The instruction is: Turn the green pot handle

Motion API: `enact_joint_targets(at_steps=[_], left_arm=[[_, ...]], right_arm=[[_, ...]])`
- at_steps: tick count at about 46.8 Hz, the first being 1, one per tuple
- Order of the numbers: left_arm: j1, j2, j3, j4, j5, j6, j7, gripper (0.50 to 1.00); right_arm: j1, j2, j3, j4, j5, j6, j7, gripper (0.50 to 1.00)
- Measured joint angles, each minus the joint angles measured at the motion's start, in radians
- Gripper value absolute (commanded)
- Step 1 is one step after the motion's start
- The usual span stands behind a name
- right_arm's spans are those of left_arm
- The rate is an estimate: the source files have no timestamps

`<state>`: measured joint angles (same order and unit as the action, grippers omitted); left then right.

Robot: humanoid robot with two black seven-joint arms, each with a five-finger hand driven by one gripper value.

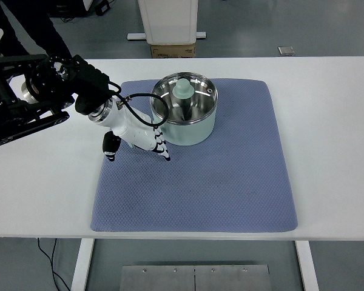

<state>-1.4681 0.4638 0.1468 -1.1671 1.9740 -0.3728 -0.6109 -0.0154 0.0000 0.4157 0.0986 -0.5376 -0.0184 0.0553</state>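
- Sitting toward the far left part of a blue-grey textured mat (230,188) on a white table (327,121) is one pale green pot with a shiny steel interior (188,115).
- One clear glass lid with a pale green knob covers the pot.
- One robot hand shows: the left hand, white with black-tipped fingers (136,138), lies low against the pot's left wall.
- Its fingers point down toward the mat; I cannot tell whether they grip anything, and the pot's handle is hidden.
- Judging by its look, the pot is rigid, smooth and fairly light, so it may slide on the mat; the handle is the best hold.
- No right arm is visible.
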Motion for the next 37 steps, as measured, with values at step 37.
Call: enact_joint_targets(at_steps=[37], left_arm=[[0.002, 0.076, 0.019, 0.048, 0.03, 0.033, 0.0, 1.0]], right_arm=[[0.0, 0.0, 0.0, 0.001, 0.0, 0.0, 0.0, 1.0]])
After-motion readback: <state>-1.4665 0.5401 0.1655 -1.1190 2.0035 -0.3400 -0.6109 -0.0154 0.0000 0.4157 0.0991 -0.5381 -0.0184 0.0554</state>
